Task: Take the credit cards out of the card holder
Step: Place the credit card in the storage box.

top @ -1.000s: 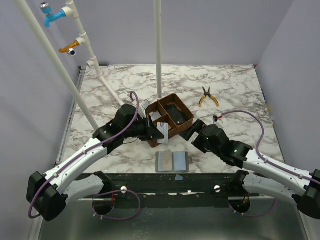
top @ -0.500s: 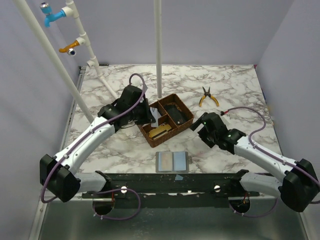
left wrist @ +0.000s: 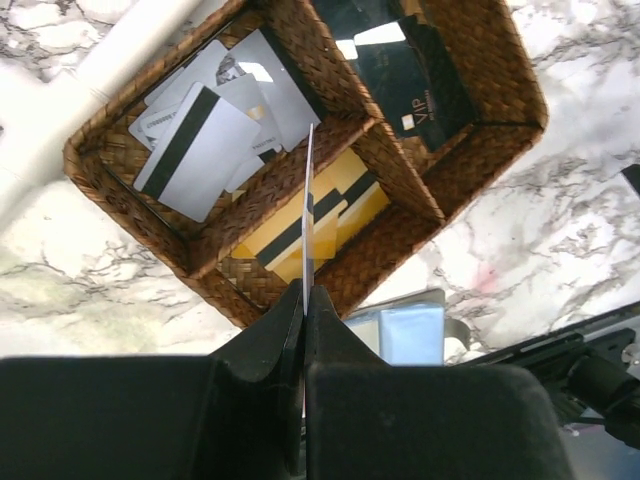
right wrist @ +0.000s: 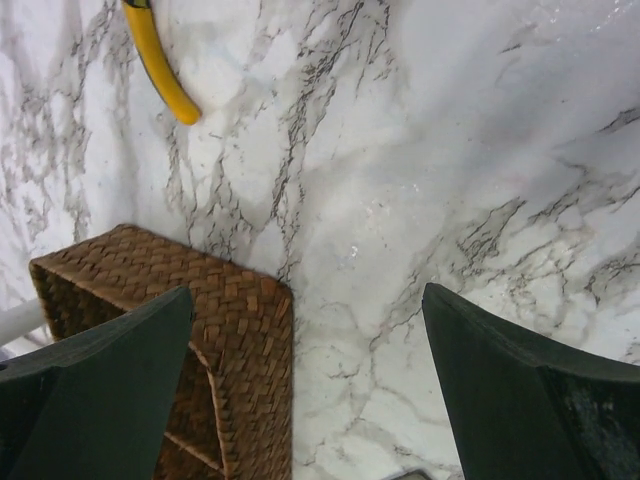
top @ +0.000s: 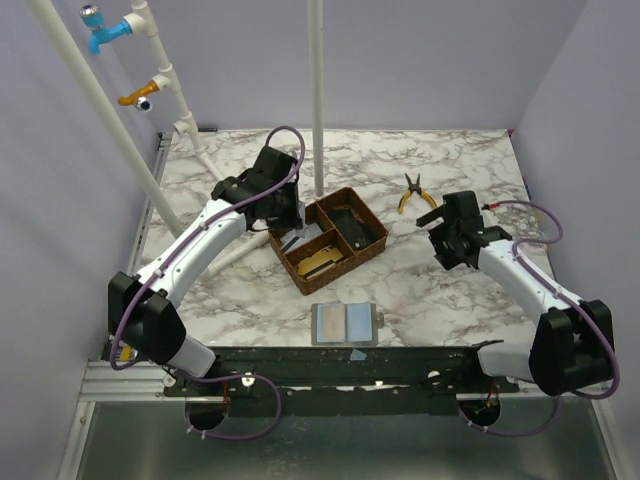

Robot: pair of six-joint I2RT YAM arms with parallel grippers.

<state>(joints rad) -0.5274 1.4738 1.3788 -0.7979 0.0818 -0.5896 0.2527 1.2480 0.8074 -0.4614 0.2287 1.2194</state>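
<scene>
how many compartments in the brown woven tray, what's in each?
3. In the brown woven tray, one compartment holds whitish plastic cards, the one beside it yellow cards, the long one black cards. Stacked cards may hide others.
</scene>
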